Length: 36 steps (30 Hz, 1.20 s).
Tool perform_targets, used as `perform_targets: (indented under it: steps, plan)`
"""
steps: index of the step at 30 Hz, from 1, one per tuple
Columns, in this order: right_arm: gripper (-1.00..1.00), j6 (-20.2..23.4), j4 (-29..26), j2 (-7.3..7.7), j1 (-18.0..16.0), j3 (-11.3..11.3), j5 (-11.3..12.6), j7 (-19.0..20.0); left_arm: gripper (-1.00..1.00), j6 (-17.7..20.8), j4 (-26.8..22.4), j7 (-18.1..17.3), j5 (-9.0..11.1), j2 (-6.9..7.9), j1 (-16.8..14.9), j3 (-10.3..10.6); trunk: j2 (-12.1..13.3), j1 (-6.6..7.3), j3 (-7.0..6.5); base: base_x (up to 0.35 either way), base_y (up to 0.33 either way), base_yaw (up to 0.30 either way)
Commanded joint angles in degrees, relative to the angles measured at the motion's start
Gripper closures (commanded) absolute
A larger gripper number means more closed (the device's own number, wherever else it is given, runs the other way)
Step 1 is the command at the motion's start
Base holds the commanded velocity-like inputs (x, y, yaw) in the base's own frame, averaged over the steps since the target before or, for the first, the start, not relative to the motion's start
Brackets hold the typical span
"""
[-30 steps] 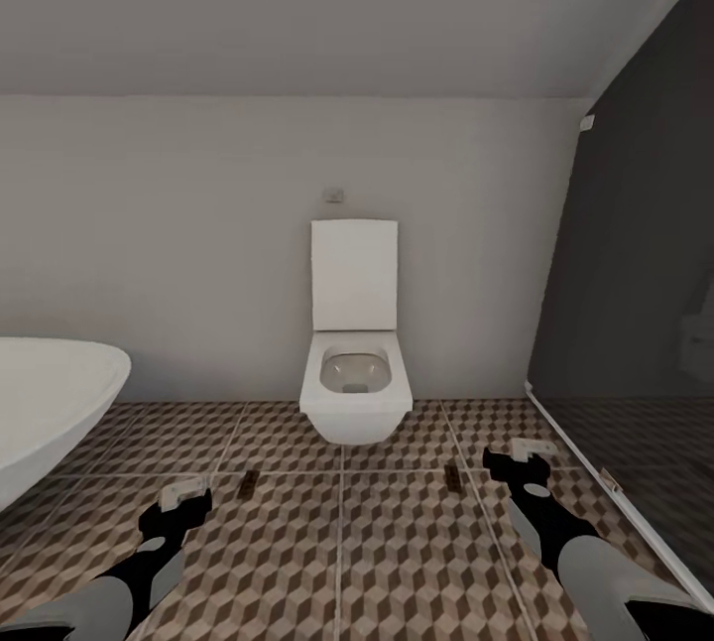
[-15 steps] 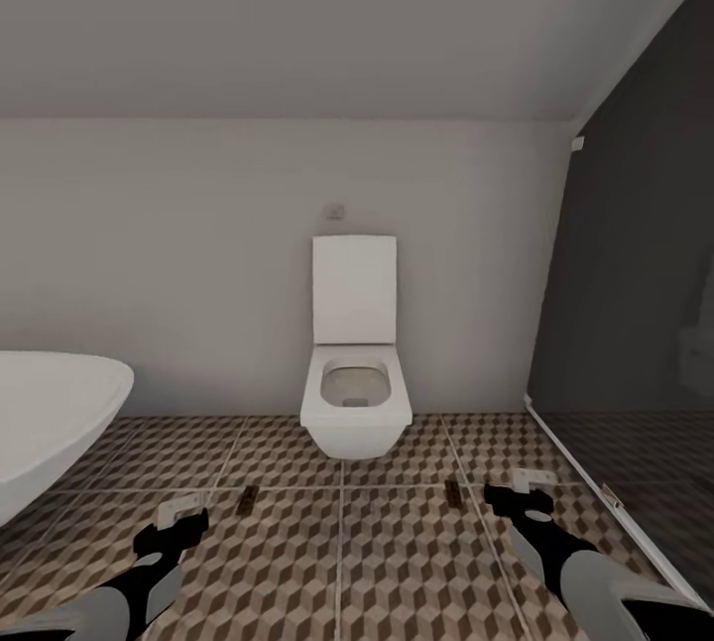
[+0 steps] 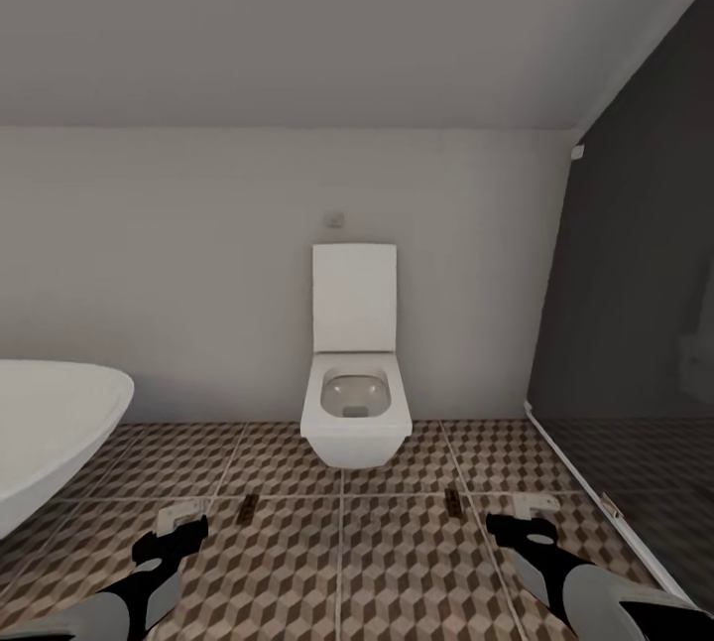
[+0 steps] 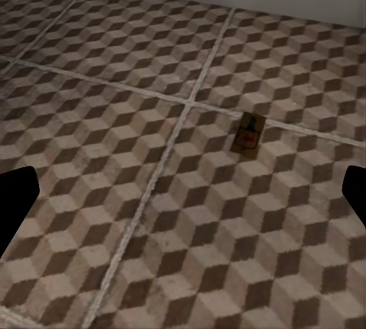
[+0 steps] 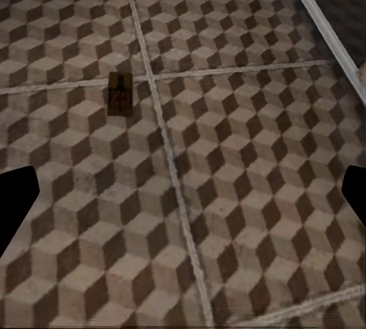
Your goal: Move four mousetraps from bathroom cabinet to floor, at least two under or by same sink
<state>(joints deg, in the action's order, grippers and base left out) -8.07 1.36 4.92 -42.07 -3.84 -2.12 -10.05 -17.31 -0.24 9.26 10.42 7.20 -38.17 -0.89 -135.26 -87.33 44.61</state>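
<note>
wall [image 3: 198,254]: plain white | toilet [image 3: 355,393]: wall-hung, lid up | tub [image 3: 50,433]: white | glass partition [image 3: 635,323]: dark

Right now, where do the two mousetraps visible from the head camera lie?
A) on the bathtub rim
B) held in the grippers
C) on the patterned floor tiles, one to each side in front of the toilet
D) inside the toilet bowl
C: one mousetrap and the other mousetrap lie flat on the bathroom floor, on either side in front of the toilet.

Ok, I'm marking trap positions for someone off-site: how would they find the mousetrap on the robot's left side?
Start at the white wall-hung toilet on the back wall. On the cube-patterned floor in front of it lie two small dark mousetraps, flanking the grout line running out from the toilet. The left mousetrap is the one nearer the white bathtub, just beyond the left gripper.
</note>
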Motion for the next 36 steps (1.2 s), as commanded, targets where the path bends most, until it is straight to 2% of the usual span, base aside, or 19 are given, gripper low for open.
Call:
perform_targets:
  steps: [1,18,29,36]
  plan:
    - [-1.00,-0.3,0.2,0.00,0.2,-0.4,-0.3,-0.1,-1.00,-0.2,0.1,0.0,0.3,0.00,0.0,-0.1,0.4,0.24,-0.12,0.000,0.000,0.000]
    - [-1.00,-0.2,0.5,0.05,5.7,-0.4,-0.9,-0.2,-1.00,0.3,0.1,0.1,0.3,-0.67,0.0,-0.1,7.2,3.97,-3.17,0.000,0.000,0.000]
    - [-1.00,0.0,0.5,0.37,8.7,-0.3,-1.0,-0.1,-1.00,5.3,0.2,-0.1,0.3,-0.77,0.6,-0.1,11.6,6.39,-5.15,0.000,0.000,0.000]
    - [-1.00,-0.1,0.5,0.43,11.4,-0.3,-1.0,0.0,-1.00,6.5,0.2,-0.2,0.3,-0.78,2.5,-0.1,14.4,7.93,-6.40,0.000,0.000,0.000]
